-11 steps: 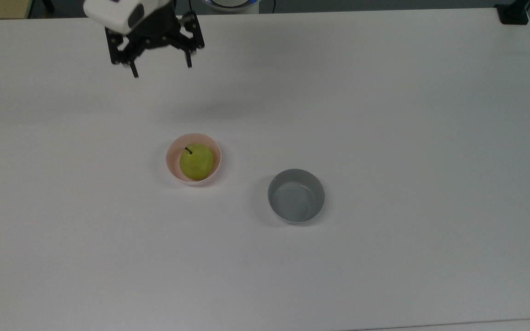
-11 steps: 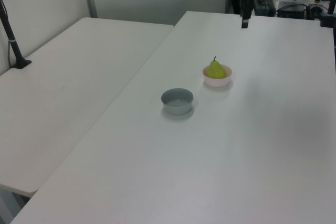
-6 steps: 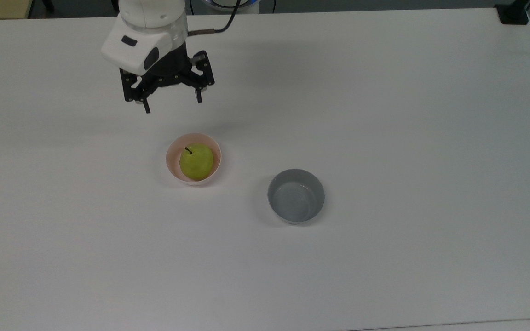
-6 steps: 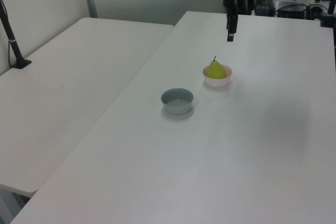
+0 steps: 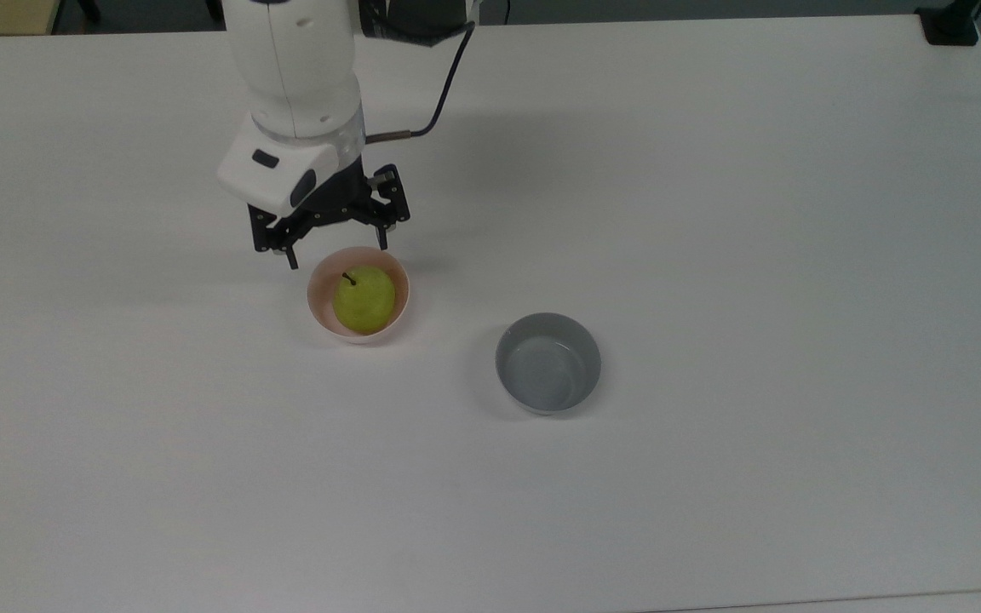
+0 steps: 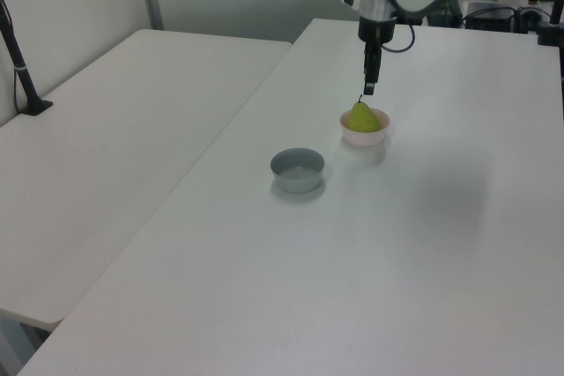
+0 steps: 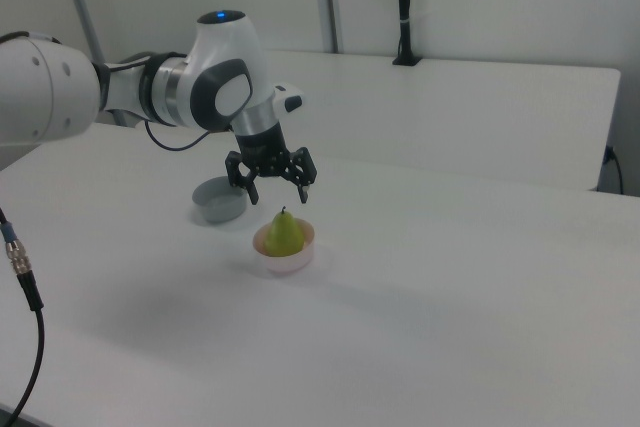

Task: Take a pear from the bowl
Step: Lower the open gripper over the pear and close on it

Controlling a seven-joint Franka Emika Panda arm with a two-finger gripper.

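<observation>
Sideways, right view shows gripper [image 7: 279, 188] fingers spread wide, hanging above pear [image 7: 284, 233]; top view hides that height gap. Pear yellow-green, dark stem, upright in bowl [image 7: 268, 256] below fingertips.

Broad white table [image 5: 712, 213], plain and matte, seen across all three views. Directly on it, the pale pink bowl [image 5: 317, 305] toward the top view's left of centre, and a grey bowl [image 5: 548, 364] nearby toward the top view's lower right, standing apart from the pink one. Second white table [image 6: 115, 156] butted alongside at the left view's left, with a black post [image 6: 19, 68] fixed on it.
</observation>
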